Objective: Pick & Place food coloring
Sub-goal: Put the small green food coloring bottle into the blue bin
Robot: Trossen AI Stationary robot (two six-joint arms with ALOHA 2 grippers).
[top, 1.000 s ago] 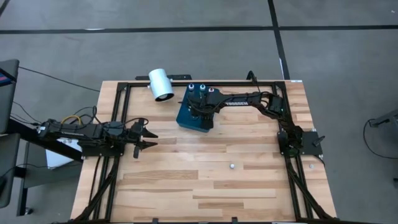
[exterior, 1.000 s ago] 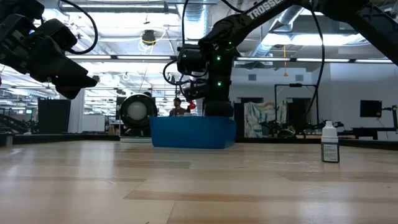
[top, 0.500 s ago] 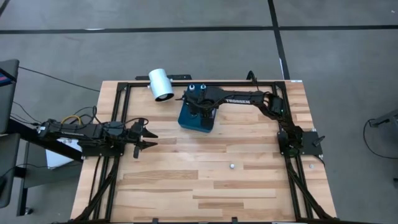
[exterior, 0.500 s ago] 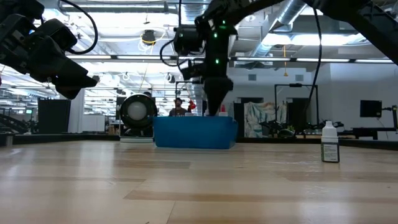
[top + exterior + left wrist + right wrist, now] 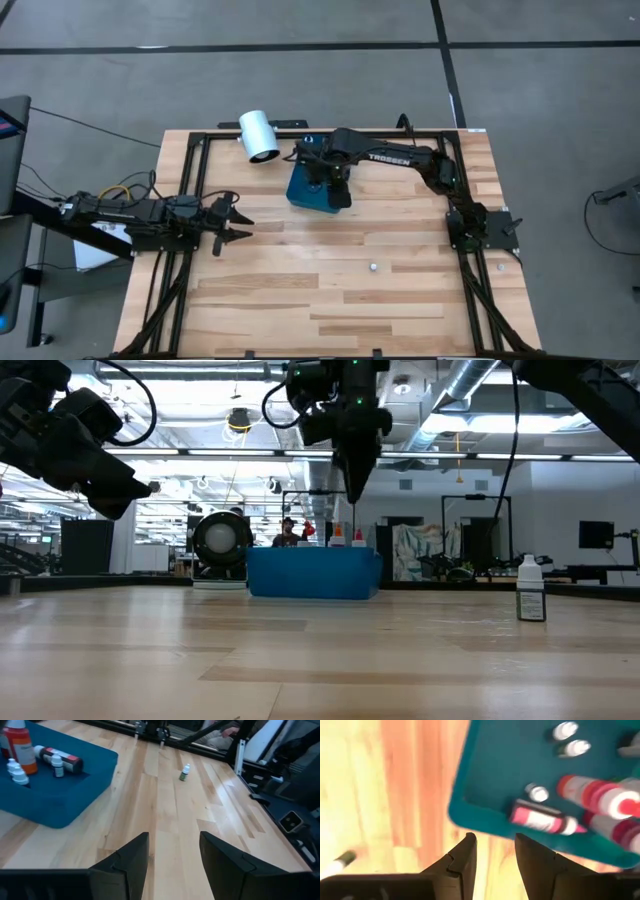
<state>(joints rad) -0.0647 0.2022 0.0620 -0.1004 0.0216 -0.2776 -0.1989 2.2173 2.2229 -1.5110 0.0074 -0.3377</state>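
Observation:
The blue tray (image 5: 304, 194) sits at the table's far middle and holds several food coloring bottles. In the right wrist view, a pink-labelled bottle (image 5: 540, 819) lies on its side in the tray, red-topped bottles (image 5: 600, 795) stand beside it, and small whitish ones (image 5: 538, 793) stand nearby. My right gripper (image 5: 352, 488) hangs open above the tray (image 5: 312, 573), holding nothing. One white-topped bottle (image 5: 184, 772) stands alone on the wood toward the near right (image 5: 373, 268). My left gripper (image 5: 240, 223) waits open at the table's left.
A large white cylinder (image 5: 258, 135) lies at the far edge, left of the tray. Black frame rails (image 5: 190, 180) run along the table's left, right and far sides. Bare wood stretches between the tray and the near edge.
My right gripper has risen straight up from inside the blue tray to well above its rim, fingers pointing down. The bottles stay in the tray.

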